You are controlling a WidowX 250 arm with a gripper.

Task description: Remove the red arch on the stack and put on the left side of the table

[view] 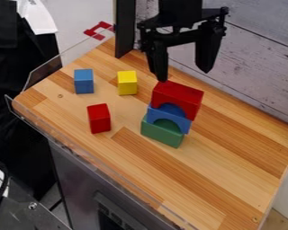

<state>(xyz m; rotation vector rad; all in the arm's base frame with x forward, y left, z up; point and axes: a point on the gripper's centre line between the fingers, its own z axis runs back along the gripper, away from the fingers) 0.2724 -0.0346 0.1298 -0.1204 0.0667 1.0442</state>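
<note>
Black pincer [183,75] hangs near red arch [177,93], contact unclear.

Arm [180,10] partly beyond top edge

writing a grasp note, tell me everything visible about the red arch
The red arch looks smooth, perhaps painted wood, whole, with a half-round cutout facing down. It tops the stack, resting on the blue arch. The open hand hangs above; whether a fingertip touches it is unclear.
</note>
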